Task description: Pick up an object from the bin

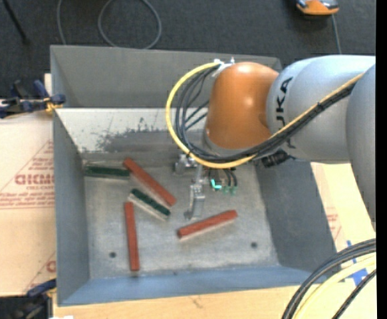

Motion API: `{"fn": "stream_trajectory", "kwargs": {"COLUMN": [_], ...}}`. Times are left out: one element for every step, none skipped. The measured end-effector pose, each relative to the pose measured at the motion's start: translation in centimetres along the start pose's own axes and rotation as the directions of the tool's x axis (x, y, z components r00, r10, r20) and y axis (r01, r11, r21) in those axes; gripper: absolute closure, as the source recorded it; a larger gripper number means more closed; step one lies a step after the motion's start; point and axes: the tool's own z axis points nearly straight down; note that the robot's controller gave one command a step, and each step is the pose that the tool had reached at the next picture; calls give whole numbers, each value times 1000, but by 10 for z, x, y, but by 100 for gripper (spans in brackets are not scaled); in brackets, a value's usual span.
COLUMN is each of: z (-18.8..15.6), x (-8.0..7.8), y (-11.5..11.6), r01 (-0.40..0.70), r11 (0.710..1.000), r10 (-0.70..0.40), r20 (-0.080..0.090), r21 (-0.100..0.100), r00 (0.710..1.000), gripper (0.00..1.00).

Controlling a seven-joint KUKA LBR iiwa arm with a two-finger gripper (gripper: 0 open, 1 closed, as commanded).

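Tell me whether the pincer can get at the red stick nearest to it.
Probably yes: the pincer is right by the left end of that red stick, which lies alone with nothing on it.

Brand on the arm: black capitals "KUKA" [284, 102] are showing on the pale grey link of the robot arm [326, 111].
Place of the lettering: it is sitting at the link's left end, just beside the orange cover [240, 105].
Direction of the lettering: the letters are running sideways, up and down the link.
Cable over the lettering: a yellow cable [313, 110] is passing just below the letters.
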Motion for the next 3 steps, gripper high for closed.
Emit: {"fn": "stream_trajectory", "kwargs": {"z": [94,93,-60], "x": [53,52,100], "y": [-69,-67,-64], "r01": [354,352,413], "r11": [935,936,911], "r10": [-354,-352,-413], "r20": [1,5,11], "r21": [3,3,6], "r00": [935,936,911], "gripper": [0,100,100]}}
